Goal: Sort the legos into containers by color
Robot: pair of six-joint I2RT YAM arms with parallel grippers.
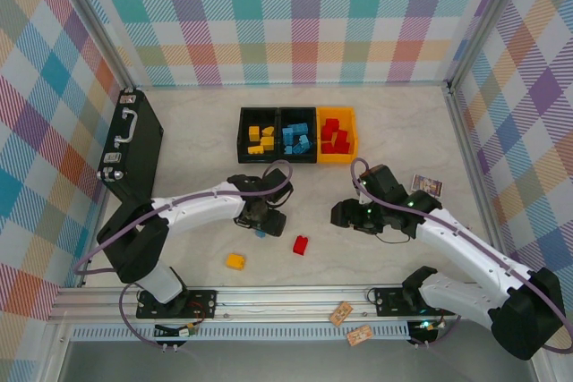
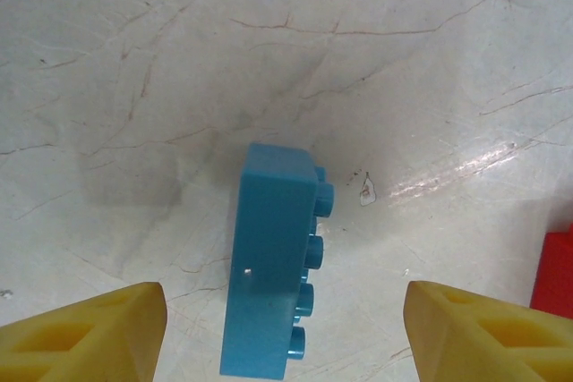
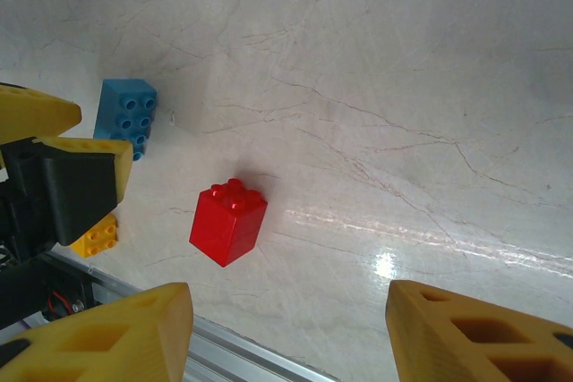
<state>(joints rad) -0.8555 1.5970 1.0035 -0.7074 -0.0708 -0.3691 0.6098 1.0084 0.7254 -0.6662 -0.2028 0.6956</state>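
On the table [image 1: 394, 123], item 1: bin row [image 1: 278, 111], three open bins joined side by side. The left black bin [image 1: 242, 136] holds yellow bricks [image 1: 261, 139], the middle black bin [image 1: 298, 111] holds blue bricks [image 1: 296, 138], and the orange bin [image 1: 353, 136] holds red bricks [image 1: 335, 137]. I see no mixed colours, and each bin has room left.

Item 2: left gripper [image 2: 286, 328], on the near side of the bin row, off its left black bin. The jaws stand wide, one finger on either side of the blue brick, touching neither face.

Item 3: right gripper [image 3: 286, 328], on the near side of the bin row, off the orange bin. The jaws are wide with nothing between them.

Item 4: blue brick [image 2: 273, 275], a long eight-stud piece lying on its side, near side of the bin row, studs toward one finger. I judge it light, rigid and slightly slick. I would take it across the short width at mid-length so it cannot pivot.

Item 5: red brick [image 3: 228, 221], four studs, lying on its side, near side of the bin row, off the middle black bin. It should handle the same way; I would grip two flat opposite walls.

Item 6: yellow brick [image 1: 235, 261], farthest of the loose three from the bin row, off the left black bin. It is low and light, so I would pinch its side walls.
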